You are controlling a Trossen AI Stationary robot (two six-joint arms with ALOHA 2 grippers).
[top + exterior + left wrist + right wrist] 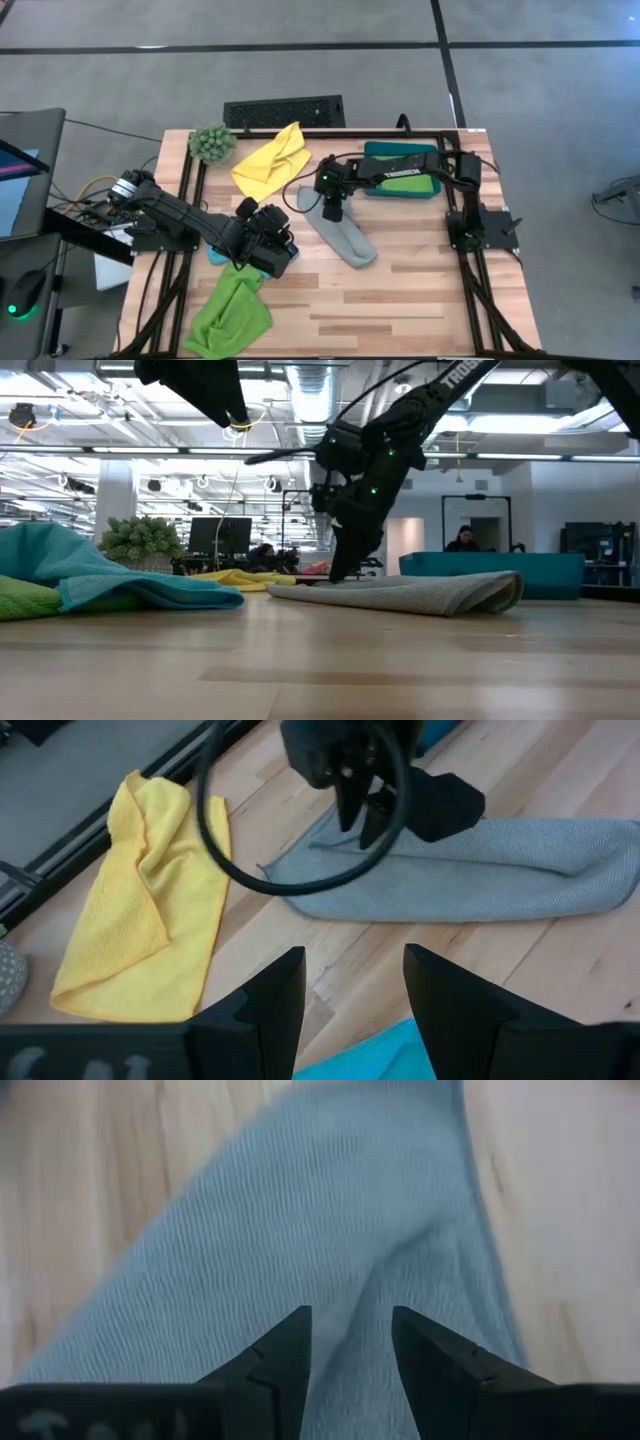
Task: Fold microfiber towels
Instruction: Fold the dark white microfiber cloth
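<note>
Grey towel lies folded beneath right tool, fingers parted, pointing down.

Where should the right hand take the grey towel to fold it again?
Probably the grey towel at its narrow end nearest the right hand, coming straight down from above. It lies flat as a long folded strip, so pinching that edge lets it be carried over the far end.

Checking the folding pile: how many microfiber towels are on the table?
5: yellow towel beside the plant ball; grey towel at centre; green towel in the teal bin under the right arm; lime green towel at the front; light blue towel, mostly hidden under the left arm.
</note>
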